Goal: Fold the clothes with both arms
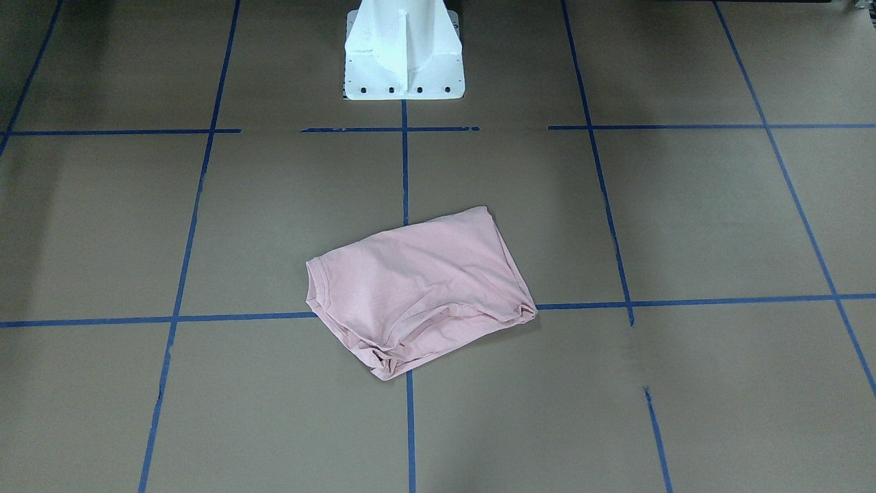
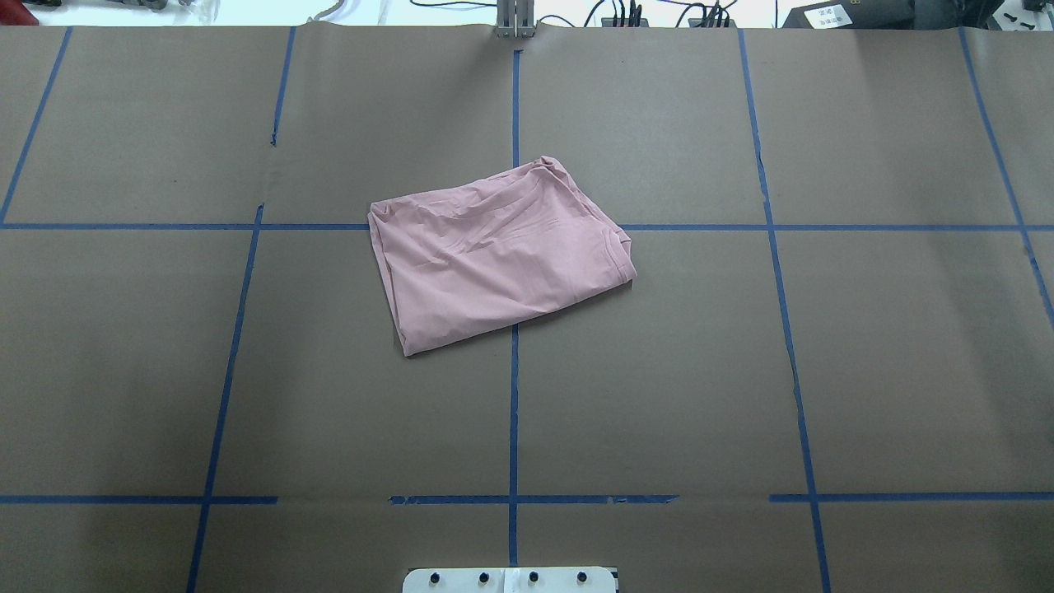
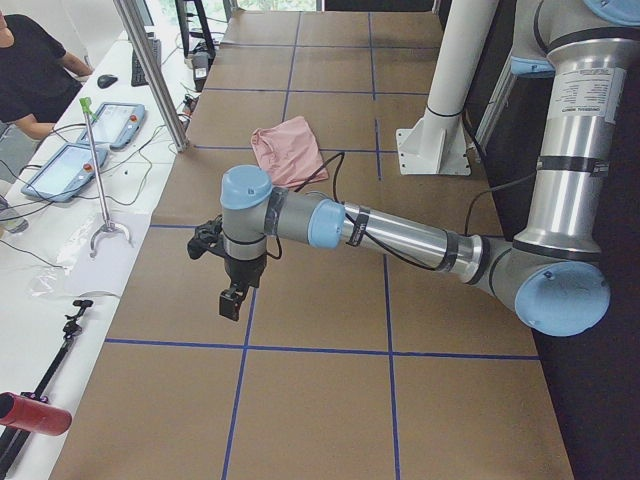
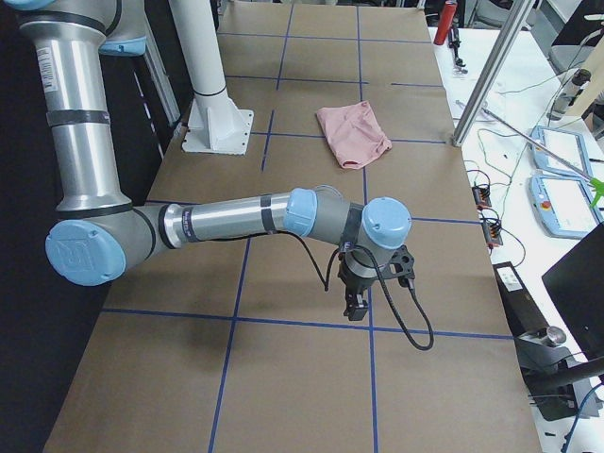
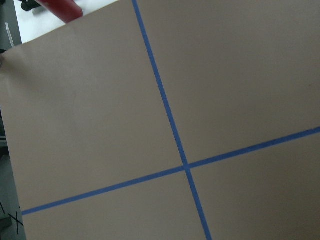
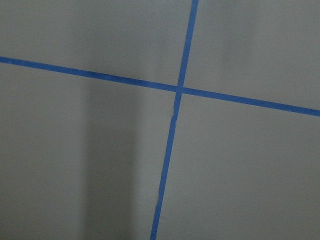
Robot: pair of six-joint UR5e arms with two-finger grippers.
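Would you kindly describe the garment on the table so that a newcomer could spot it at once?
Start at the brown table gridded with blue tape, then go straight out from the white pedestal base along the centre line. There lies the pale pink T-shirt, folded into a rumpled rectangle, the only cloth and only pink thing there.

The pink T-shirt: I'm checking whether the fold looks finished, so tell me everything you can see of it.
The pale pink T-shirt lies folded into a compact, skewed rectangle near the middle of the brown paper-covered table, over a crossing of blue tape lines. Soft knit-looking fabric, lightly wrinkled, bunched along one edge; a stitched band shows at one short end. No print shows. Only the table touches it.
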